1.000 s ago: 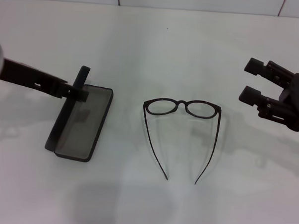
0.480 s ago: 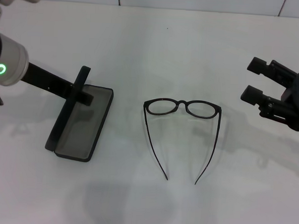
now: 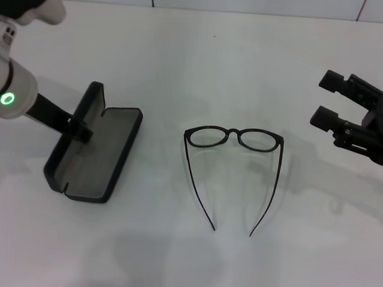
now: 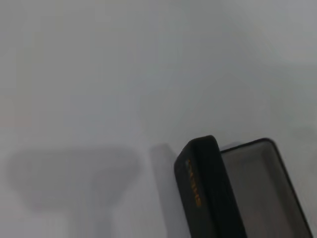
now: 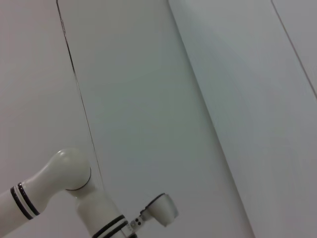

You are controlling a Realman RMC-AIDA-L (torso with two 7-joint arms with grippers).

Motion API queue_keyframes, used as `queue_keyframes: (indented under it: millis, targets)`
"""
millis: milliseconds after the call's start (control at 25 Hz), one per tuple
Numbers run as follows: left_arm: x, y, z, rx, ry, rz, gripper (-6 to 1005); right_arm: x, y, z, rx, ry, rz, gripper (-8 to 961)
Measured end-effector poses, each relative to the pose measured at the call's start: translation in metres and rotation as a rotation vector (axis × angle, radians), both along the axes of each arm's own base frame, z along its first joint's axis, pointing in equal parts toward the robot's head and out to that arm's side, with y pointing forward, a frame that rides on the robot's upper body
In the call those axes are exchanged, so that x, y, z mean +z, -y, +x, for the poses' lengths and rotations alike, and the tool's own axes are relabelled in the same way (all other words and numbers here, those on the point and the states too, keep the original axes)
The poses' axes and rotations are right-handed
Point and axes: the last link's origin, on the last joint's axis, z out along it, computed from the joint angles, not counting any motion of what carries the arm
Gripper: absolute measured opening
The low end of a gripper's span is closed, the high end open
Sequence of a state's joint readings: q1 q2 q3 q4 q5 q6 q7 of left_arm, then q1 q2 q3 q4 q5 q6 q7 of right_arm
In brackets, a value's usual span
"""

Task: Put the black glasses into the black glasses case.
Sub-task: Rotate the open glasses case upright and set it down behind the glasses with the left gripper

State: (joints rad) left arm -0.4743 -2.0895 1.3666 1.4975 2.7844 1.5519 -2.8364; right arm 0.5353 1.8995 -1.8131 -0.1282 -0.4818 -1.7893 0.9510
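The left tool (image 3: 81, 127) is closing on the raised lid of the open black glasses case (image 3: 95, 155) at the tabletop's (image 3: 201, 67) left, while the right tool (image 3: 330, 99) hovers spread open and holding nothing at the far right, the black glasses (image 3: 233, 138) lying unfolded on bare tabletop between them.

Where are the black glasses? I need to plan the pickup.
In the head view, the black glasses lie mid-table, between the open black glasses case and the right gripper.
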Motion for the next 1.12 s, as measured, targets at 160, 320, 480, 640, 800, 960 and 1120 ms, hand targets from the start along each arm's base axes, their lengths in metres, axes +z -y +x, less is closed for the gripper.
queue_keyframes:
  millis: [160,320,480,640,800,960,1120]
  targets:
    - [-0.004,0.0,0.004,-0.02,-0.034,-0.008,501,-0.001,0.0,0.0,-0.003,0.001,0.0,821]
    - [-0.001,-0.001,0.011,-0.048,-0.027,0.002,380,-0.001,0.0,0.001,-0.004,0.001,0.0,818]
    - [0.0,-0.001,0.015,-0.065,-0.026,0.007,236,-0.001,0.002,0.003,-0.015,-0.001,0.003,815]
    - [0.0,-0.001,0.02,-0.098,-0.028,0.001,203,0.002,0.003,0.006,-0.027,-0.012,0.028,812]
    - [0.004,-0.006,0.036,-0.219,-0.048,0.003,208,0.001,0.006,0.006,-0.011,-0.006,0.022,809]
    - [-0.006,-0.014,0.067,-0.502,-0.112,-0.034,213,-0.005,0.014,0.002,0.058,0.019,-0.023,806]
    - [-0.027,-0.021,0.092,-0.8,-0.191,-0.077,217,-0.011,0.028,-0.005,0.18,0.04,-0.072,803]
